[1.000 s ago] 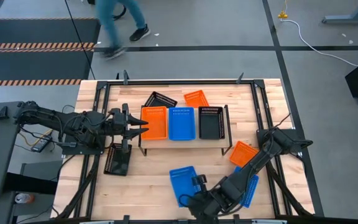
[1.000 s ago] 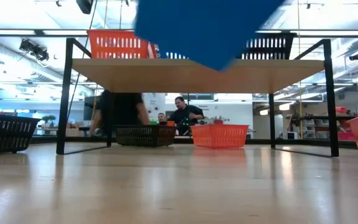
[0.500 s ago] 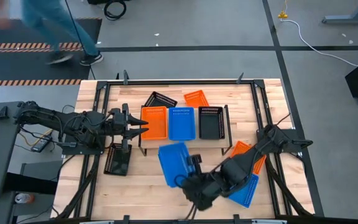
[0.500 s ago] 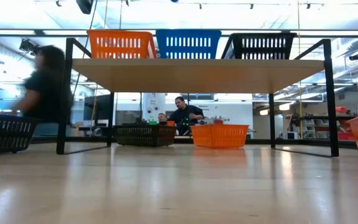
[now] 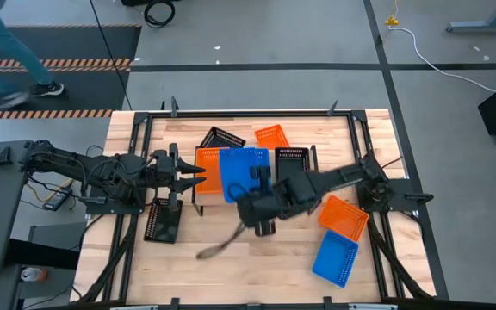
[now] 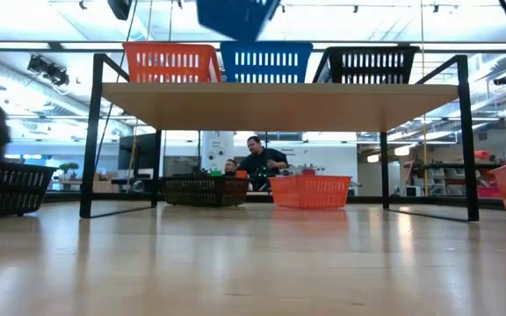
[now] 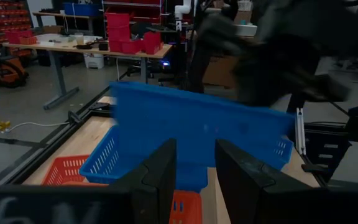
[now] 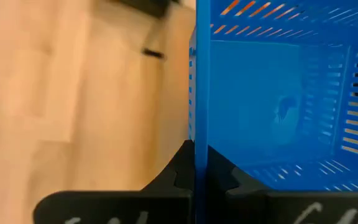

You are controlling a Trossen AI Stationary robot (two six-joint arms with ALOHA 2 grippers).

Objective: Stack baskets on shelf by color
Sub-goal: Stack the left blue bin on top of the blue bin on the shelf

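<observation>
light-wood planks make the table [image 5: 205, 258], with workshop benches in the room beyond; over it the carried blue basket [image 5: 241, 172] hangs above the shelf [image 6: 279, 96], roughly over the blue basket [image 6: 266, 61] already seated in the middle slot. it looks light and stiff, its perforated walls thin and a bit slick, so a pinch on the rim of one wall is the natural hold. the right gripper [image 8: 195, 163] has its fingers pressed together on just such a wall. the basket's open side faces up, and its long axis seems to run front to back like the seated baskets, slightly skewed. the left gripper [image 5: 198, 173] waits at the shelf's left end by the orange basket [image 6: 172, 62], fingers partly apart, holding nothing
</observation>
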